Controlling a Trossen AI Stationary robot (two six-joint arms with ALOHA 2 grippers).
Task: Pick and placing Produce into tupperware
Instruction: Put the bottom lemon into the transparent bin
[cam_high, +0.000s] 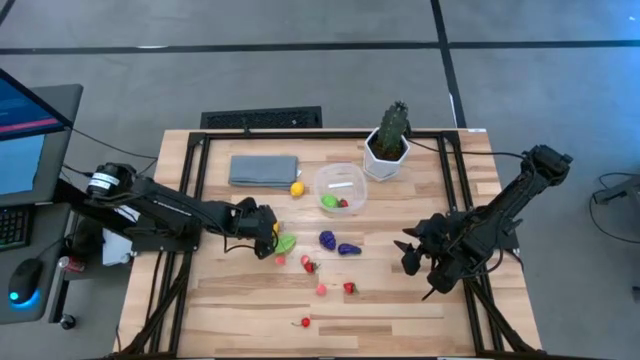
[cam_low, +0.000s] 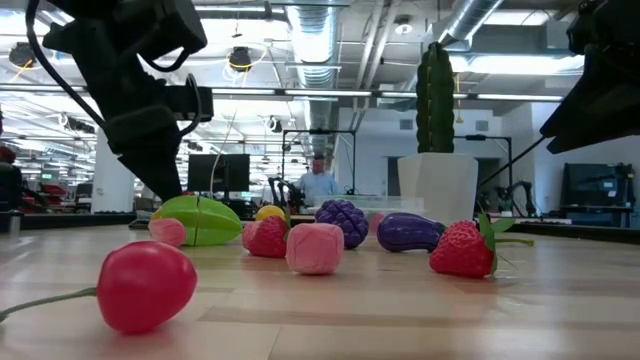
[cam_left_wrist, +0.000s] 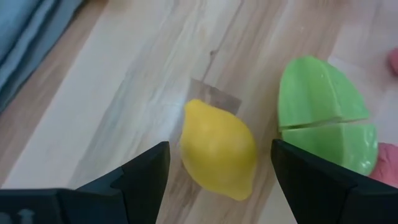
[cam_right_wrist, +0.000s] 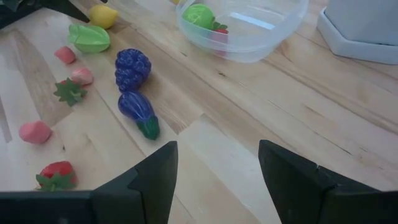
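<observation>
A yellow lemon (cam_left_wrist: 217, 149) lies on the wooden table between the fingers of my open left gripper (cam_left_wrist: 219, 147), which touch nothing. A green cut fruit (cam_left_wrist: 326, 121) lies just beside it. In the high view my left gripper (cam_high: 270, 238) is left of the table's middle. The clear round tupperware (cam_high: 340, 188) stands farther back and holds a green piece and a red piece. Purple grapes (cam_high: 327, 239), an eggplant (cam_high: 348, 249), strawberries (cam_high: 309, 265) and a second yellow fruit (cam_high: 297, 188) lie loose. My right gripper (cam_right_wrist: 217, 168) hangs open above bare table at the right (cam_high: 412, 255).
A potted cactus in a white pot (cam_high: 388, 140) stands behind the tupperware at its right. A folded grey-blue cloth (cam_high: 264, 169) lies at the back left. A pink piece (cam_high: 321, 289), a strawberry (cam_high: 349, 288) and a red cherry (cam_high: 306, 322) lie toward the near edge.
</observation>
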